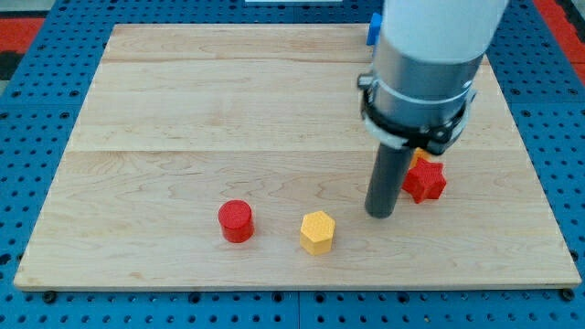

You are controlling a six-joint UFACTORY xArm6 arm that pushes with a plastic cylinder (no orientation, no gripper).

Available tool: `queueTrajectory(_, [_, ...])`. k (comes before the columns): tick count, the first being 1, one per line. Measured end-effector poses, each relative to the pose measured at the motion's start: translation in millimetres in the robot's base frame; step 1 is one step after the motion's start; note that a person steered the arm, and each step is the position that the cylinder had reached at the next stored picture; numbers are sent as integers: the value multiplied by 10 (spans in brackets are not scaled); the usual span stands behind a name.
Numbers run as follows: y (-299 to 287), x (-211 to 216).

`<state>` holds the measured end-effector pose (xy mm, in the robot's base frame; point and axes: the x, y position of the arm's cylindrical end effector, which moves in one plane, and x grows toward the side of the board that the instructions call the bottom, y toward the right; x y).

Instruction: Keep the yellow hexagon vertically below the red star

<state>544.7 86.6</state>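
Observation:
The yellow hexagon point(317, 231) lies on the wooden board near the view's bottom, a little right of centre. The red star point(426, 180) lies up and to the right of it, partly hidden by the rod. My tip point(380, 214) rests on the board between them, just left of the red star and up-right of the yellow hexagon, touching neither that I can see. A small yellow block point(420, 157) peeks out behind the rod, just above the red star.
A red cylinder point(236, 220) stands left of the yellow hexagon. A blue block point(374, 28) sits at the board's top edge, mostly hidden by the arm. The wooden board point(183, 119) lies on a blue pegboard.

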Motion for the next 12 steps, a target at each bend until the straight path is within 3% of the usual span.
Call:
queueTrajectory(1, [-39, 390])
queueTrajectory(2, [-533, 606])
queueTrajectory(3, [-1190, 544])
queueTrajectory(4, [-1114, 317])
queueTrajectory(7, [-93, 99])
queueTrajectory(9, [-295, -88])
queueTrajectory(12, [276, 107])
